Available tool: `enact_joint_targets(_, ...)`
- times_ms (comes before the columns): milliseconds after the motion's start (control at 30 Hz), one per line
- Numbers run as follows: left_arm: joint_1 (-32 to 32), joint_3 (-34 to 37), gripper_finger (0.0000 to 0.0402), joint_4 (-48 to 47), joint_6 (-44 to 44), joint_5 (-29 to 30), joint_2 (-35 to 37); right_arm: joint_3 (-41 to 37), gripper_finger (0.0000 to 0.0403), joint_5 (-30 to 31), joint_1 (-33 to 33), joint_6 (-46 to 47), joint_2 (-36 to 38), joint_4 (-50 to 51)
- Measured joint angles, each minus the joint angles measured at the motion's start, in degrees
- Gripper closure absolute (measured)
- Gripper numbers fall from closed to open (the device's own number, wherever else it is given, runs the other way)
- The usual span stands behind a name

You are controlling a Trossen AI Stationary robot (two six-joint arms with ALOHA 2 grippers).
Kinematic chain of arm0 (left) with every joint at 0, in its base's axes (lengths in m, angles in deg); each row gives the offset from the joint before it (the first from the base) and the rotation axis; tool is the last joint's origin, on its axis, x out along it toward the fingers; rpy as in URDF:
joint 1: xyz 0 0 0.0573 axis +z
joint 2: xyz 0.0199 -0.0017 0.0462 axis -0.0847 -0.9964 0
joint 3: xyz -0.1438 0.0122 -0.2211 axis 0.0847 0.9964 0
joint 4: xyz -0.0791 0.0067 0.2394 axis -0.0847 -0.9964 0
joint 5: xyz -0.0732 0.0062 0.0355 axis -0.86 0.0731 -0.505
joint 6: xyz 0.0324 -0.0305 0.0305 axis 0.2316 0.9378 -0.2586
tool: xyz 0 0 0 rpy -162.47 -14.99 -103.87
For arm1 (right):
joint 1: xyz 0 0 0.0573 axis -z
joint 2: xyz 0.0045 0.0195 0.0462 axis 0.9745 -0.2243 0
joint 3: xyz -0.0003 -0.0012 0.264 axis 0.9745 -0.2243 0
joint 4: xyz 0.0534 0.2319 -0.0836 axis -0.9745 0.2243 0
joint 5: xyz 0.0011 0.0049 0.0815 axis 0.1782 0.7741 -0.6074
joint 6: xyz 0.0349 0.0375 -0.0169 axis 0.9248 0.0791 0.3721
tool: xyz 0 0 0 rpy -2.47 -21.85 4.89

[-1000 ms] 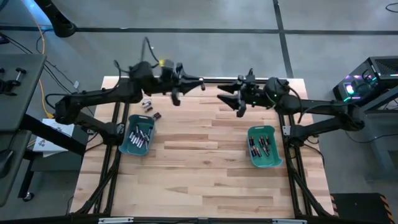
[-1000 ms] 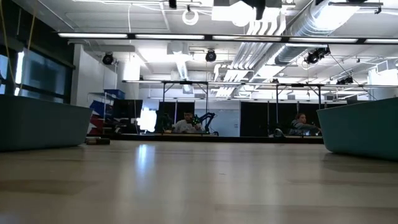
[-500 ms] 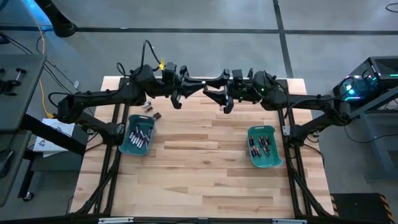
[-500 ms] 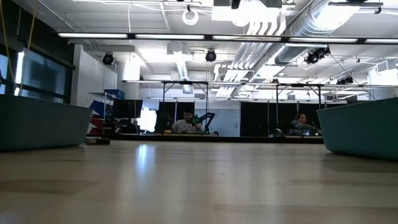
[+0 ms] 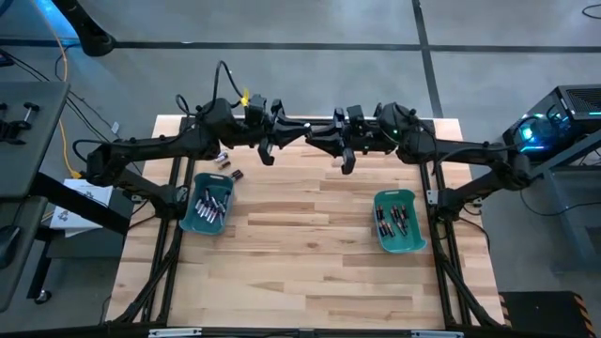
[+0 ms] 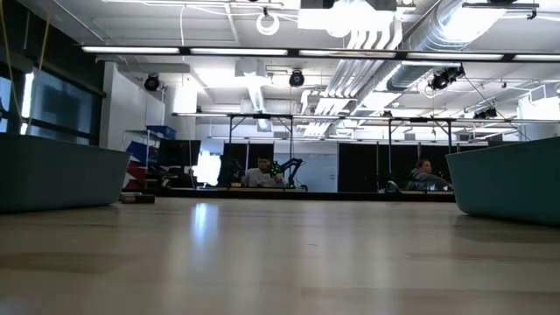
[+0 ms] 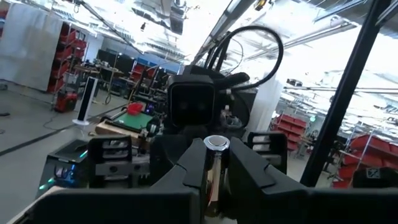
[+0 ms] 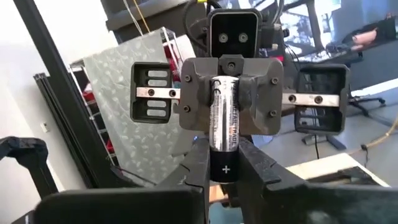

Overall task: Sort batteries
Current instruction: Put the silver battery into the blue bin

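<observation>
Reaching in from a second ago, the right gripper is now meeting the left gripper above the far edge of the pale wooden table. Both are clenching the same small silvery-grey cylindrical battery, seemingly handing it over for the teal plastic bin.

Arms: two, meeting over the table's far edge.
Teal bins: two, the left bin and the right bin, each holding several batteries; exact count not readable.
Loose batteries on the table: two or three.
Battery between the grippers: one.
</observation>
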Motion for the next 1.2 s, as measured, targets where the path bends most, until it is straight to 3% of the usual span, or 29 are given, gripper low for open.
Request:
enact_joint_targets(133, -0.07, 0.00, 0.0361, -3.06, -2.82, 0.32, 0.32, 0.01, 0.0372, 1.30, 0.82, 1.96, 2.66, 7.79)
enact_joint_targets(300, 0.41, 0.03, 0.0329, -12.39, -10.35, 0.53, 1.08, 0.17, 0.0372, 1.79, 2.85, 5.65, 6.09, 24.99)
enact_joint_targets(533, -2.75, 0.09, 0.0247, -26.04, -32.59, 0.56, -0.04, 0.09, 0.0372, -9.01, 4.20, 9.37, 3.38, 38.47)
enact_joint_targets(733, -7.00, -0.04, 0.0199, -29.31, -44.96, 7.65, -1.20, 0.09, 0.0372, -14.31, 4.24, 9.32, -1.21, 38.00)
enact_joint_targets(933, -8.70, -0.22, 0.0201, -32.93, -47.13, 11.39, -1.64, 0.07, 0.0372, -16.96, 4.26, 9.25, -3.12, 37.22)
enact_joint_targets(1200, -10.43, -0.15, 0.0241, -36.17, -55.29, 17.70, -2.50, 0.04, 0.0372, -17.31, 4.26, 9.37, -3.13, 36.89)
